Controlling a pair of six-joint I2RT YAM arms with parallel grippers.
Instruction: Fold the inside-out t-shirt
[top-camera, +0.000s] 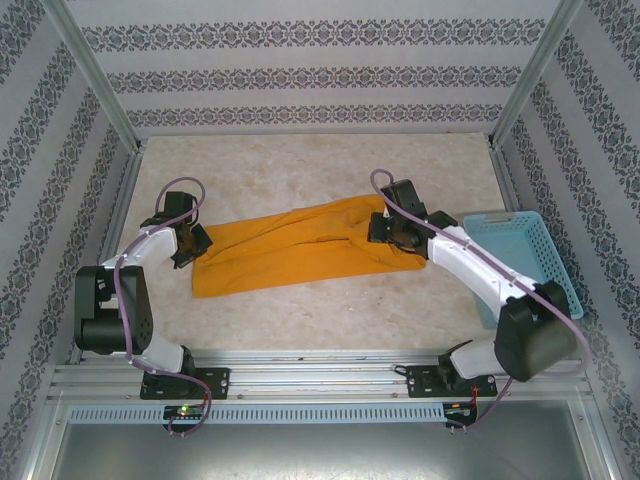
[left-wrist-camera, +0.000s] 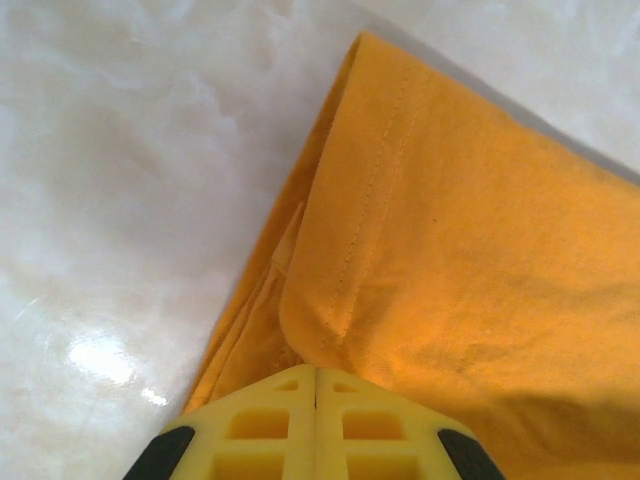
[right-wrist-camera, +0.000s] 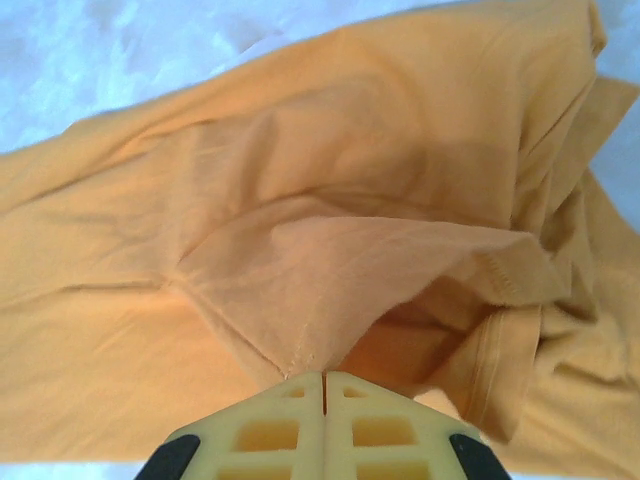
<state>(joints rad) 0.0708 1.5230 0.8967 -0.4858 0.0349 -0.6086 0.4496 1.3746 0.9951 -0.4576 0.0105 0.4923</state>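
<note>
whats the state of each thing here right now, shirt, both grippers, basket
t-shirt: lying on the table, pulled into a long band between both grippers, rumpled at its right end
left gripper: shut on the t-shirt's left end, by a stitched hem
right gripper: shut on a pinched-up fold of the t-shirt
basket: upright on the table at the right, apart from the t-shirt

Pale marbled table (top-camera: 300, 170) with mustard t-shirt (top-camera: 270, 255), light-blue basket (top-camera: 522, 250)
</note>
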